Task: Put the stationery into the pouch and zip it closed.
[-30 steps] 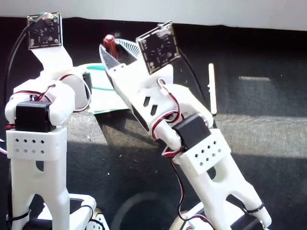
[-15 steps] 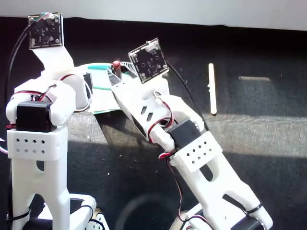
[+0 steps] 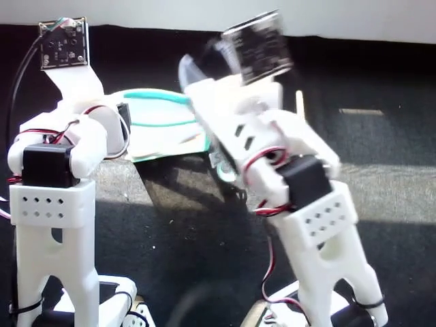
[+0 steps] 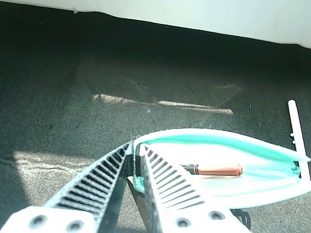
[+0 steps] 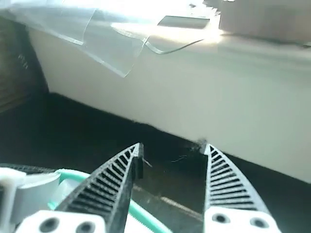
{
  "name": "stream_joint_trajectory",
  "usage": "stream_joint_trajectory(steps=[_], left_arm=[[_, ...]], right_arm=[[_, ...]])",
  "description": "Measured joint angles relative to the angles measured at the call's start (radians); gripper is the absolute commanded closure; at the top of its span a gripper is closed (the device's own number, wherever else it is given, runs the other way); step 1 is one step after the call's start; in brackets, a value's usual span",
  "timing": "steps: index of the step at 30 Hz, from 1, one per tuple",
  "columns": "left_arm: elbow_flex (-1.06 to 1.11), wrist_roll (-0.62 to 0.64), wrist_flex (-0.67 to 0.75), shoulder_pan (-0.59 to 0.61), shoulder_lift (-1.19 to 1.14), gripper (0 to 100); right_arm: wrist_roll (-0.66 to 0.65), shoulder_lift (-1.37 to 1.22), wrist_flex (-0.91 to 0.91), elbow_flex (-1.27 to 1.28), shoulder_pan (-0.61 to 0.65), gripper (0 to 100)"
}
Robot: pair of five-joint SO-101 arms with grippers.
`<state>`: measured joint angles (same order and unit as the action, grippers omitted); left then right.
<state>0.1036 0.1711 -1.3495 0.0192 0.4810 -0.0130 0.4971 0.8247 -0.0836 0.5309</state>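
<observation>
Pouch of white cloth (image 4: pixel 218 138), teal-rimmed, lies open, its rim pinched in the left claw (image 4: pixel 135 148), a slim red pen (image 4: pixel 218 170) inside. To the right of the pouch a thin white pen (image 4: pixel 297 136), probably light and slick, suits a mid-shaft grip; the right claw (image 5: pixel 173 146) gapes empty.

Hard sunlight bleaches the pale face of the pouch (image 3: pixel 163 126) almost white. On the near side of the pouch a bright band lies across the dark mat (image 3: pixel 381 184), broken by a deep shadow under my right arm (image 3: pixel 272 143). That arm is smeared with blur in the high view. Beyond the pouch my left wrist view catches a thin lit streak on the mat. Behind the pouch the wall (image 5: pixel 194 87) glares, and the ledge above it is washed out.
</observation>
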Motion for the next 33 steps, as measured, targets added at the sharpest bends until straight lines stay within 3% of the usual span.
stream_joint_trajectory(steps=[6, 10, 20, 33], left_arm=[[0.000, 0.000, 0.000, 0.000, 0.000, 99], [0.000, 0.000, 0.000, 0.000, 0.000, 99], [0.000, 0.000, 0.000, 0.000, 0.000, 99], [0.000, 0.000, 0.000, 0.000, 0.000, 99]], right_arm=[[-0.002, -0.077, 0.002, -0.068, -0.356, 81.5], [-0.002, -0.293, 0.002, -0.058, -0.491, 81.5], [-0.002, -0.964, 0.048, -0.427, -0.523, 81.0], [-0.002, -1.494, 0.155, -0.905, -0.551, 81.0]])
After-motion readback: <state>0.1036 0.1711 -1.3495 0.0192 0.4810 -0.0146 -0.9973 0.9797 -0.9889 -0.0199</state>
